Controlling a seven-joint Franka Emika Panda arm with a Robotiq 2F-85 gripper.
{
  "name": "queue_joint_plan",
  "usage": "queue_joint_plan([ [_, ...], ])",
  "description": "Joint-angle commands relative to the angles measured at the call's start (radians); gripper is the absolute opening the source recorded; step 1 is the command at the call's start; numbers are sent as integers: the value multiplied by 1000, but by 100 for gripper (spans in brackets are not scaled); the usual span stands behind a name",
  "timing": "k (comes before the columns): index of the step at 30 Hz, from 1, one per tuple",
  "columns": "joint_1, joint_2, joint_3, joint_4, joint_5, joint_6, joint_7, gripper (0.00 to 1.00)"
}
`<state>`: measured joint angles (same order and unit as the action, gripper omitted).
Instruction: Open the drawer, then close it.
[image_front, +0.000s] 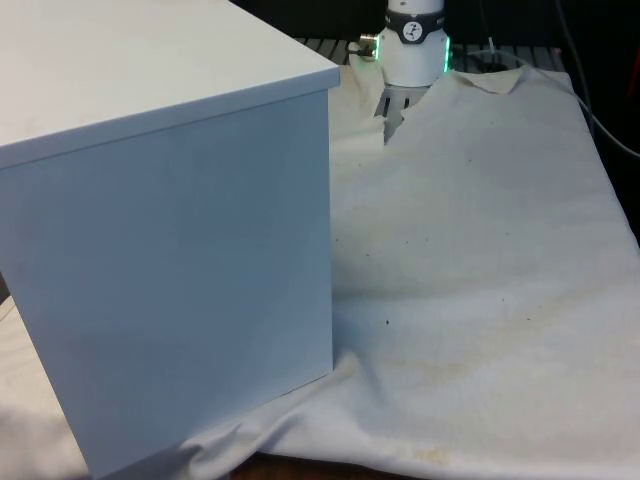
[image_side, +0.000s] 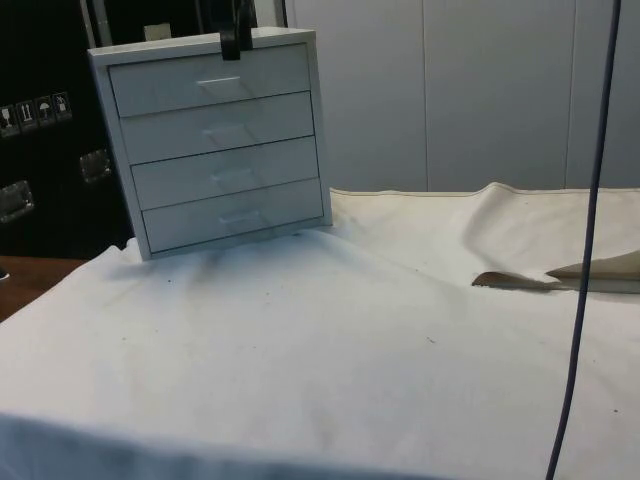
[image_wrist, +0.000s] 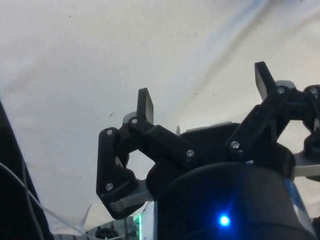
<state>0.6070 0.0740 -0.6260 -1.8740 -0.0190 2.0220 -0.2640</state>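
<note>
A white chest of drawers (image_side: 220, 140) stands at the far left of the side view, its four drawer fronts all flush and shut. The top drawer (image_side: 270, 72) carries a small pale handle (image_side: 218, 81). In the front view the chest (image_front: 170, 250) turns a plain blank side to the camera on the front view's left. My black gripper (image_side: 236, 42) hangs at the chest's top edge, just above the top drawer's handle and a little to its right. In the wrist view the gripper (image_wrist: 204, 91) is open, with nothing between its fingers (image_wrist: 145, 104) and white cloth beyond them.
The white cloth (image_side: 330, 340) lies rumpled, with a raised fold (image_side: 560, 278) at the side view's right. A dark cable (image_side: 592, 230) hangs down in front of that side. The bare wooden table edge (image_side: 18, 285) shows left of the chest.
</note>
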Motion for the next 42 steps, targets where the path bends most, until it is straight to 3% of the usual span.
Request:
queue_joint_plan([
  [1,0,-3,-1,-5,-11,16,-6,100],
  [12,0,0,-2,-18,-63,69,-43,100],
  [13,0,3,-2,-13,-49,52,-41,100],
  [22,0,3,-3,-33,-114,119,-62,100],
  [31,0,4,-2,-55,-150,181,-74,100],
  [32,0,5,-2,-51,-141,164,-73,100],
  [40,-1,7,-3,-78,-190,240,-87,100],
  [42,-1,7,-2,-77,-186,230,-87,100],
])
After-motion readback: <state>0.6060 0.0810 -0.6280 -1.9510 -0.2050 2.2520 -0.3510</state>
